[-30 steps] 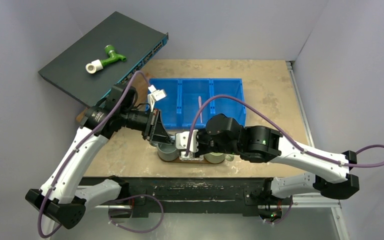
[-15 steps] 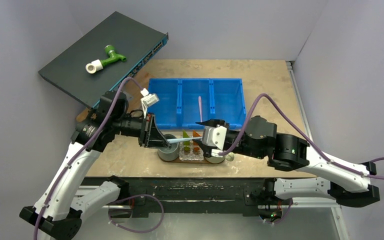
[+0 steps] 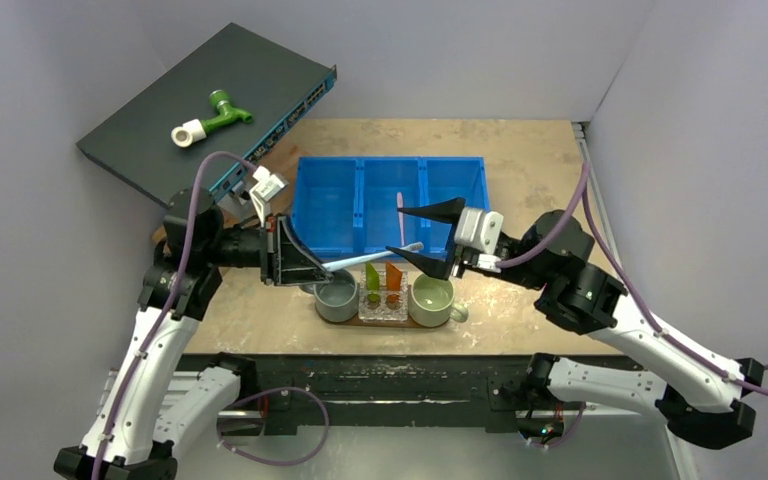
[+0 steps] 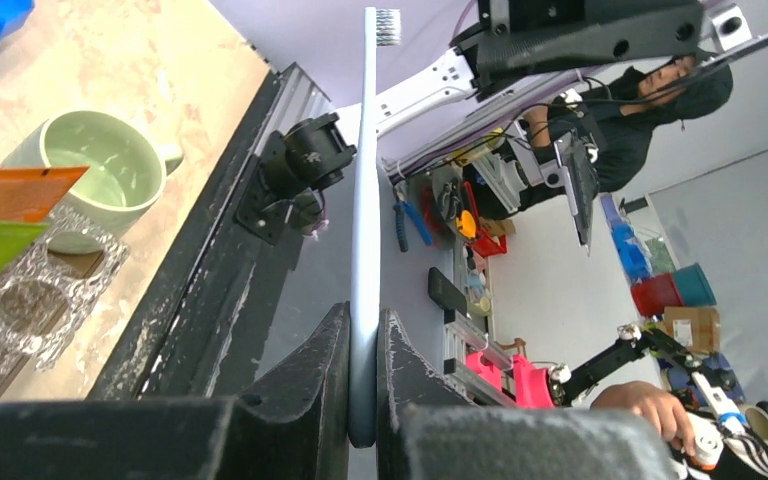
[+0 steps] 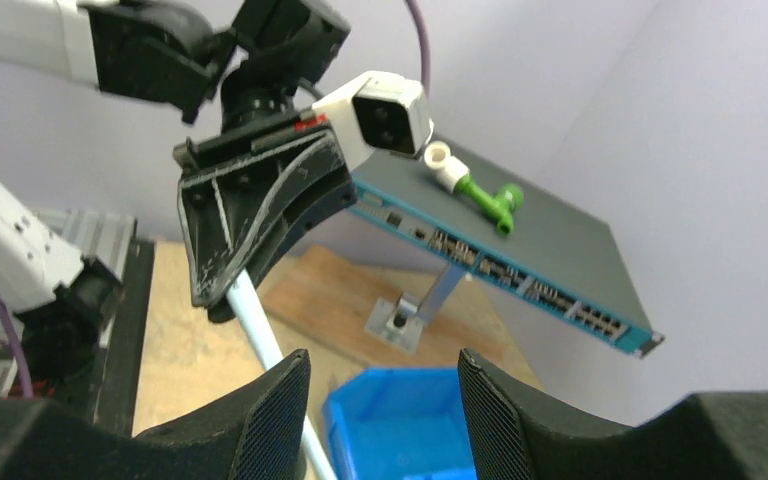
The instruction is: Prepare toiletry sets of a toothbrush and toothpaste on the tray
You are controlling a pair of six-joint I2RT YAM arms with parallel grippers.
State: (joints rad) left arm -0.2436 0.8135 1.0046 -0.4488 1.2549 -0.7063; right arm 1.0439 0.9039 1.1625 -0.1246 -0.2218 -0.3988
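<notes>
While pinched at its tail end, pale blue toothbrush: held out roughly level above the mugs, head toward the right arm, not yet on the tray.
Left gripper: clamped tight on the very butt of the handle.
Right gripper: jaws stand wide apart, gripping nothing; the brush head lies close by the lower finger.
Handling: judged light, slim, stiff with slight flex; smooth plastic, likely to pivot or slip when pinched at one end.
Best hold: mid-handle, across the flat sides, clear of the bristles.
Lime-green tube, orange tube: standing in the clear holder between grey mug and green mug.
Pink toothbrush: in the middle compartment of the blue bin.
</notes>
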